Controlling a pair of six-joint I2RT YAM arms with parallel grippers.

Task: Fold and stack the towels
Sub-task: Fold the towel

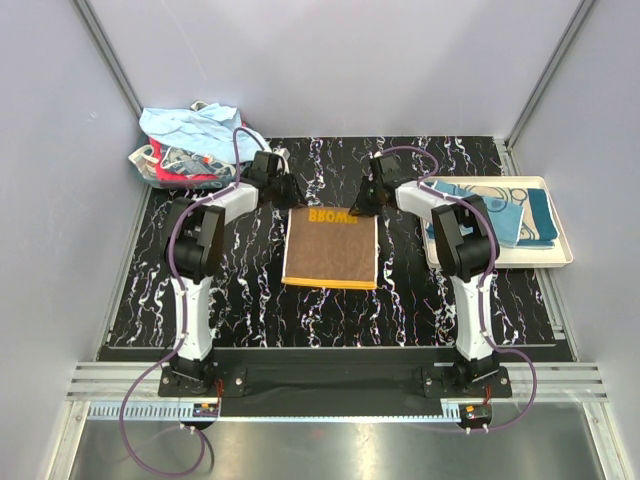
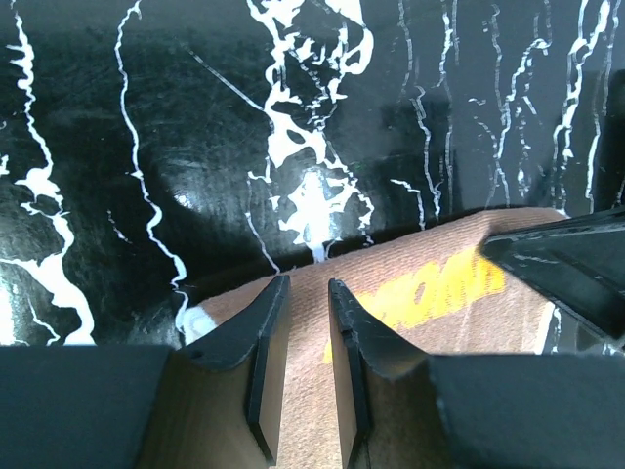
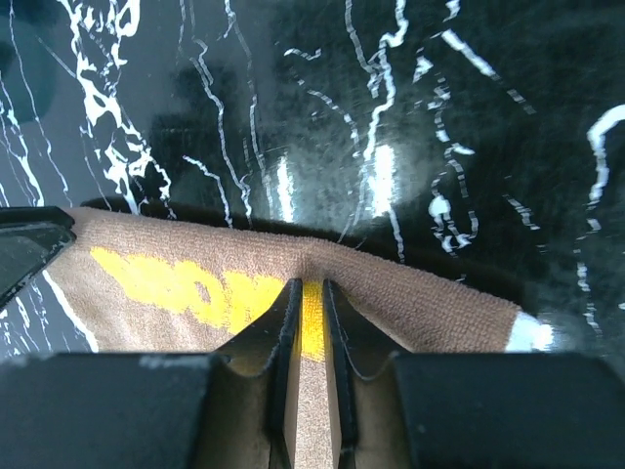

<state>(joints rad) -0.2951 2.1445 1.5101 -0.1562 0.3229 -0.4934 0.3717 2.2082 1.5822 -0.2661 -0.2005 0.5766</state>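
Note:
A brown towel with yellow lettering lies folded flat in the middle of the black marbled mat. My left gripper is at its far left corner. In the left wrist view the gripper has its jaws slightly apart over the towel's flat edge. My right gripper is at the far edge, well in from the right corner. In the right wrist view the gripper pinches the towel's puckered far edge. A pile of light blue, red and printed towels lies at the back left.
A white tray at the right holds folded teal and light blue towels. Grey walls enclose the mat at the back and both sides. The other gripper's finger shows at the right edge of the left wrist view.

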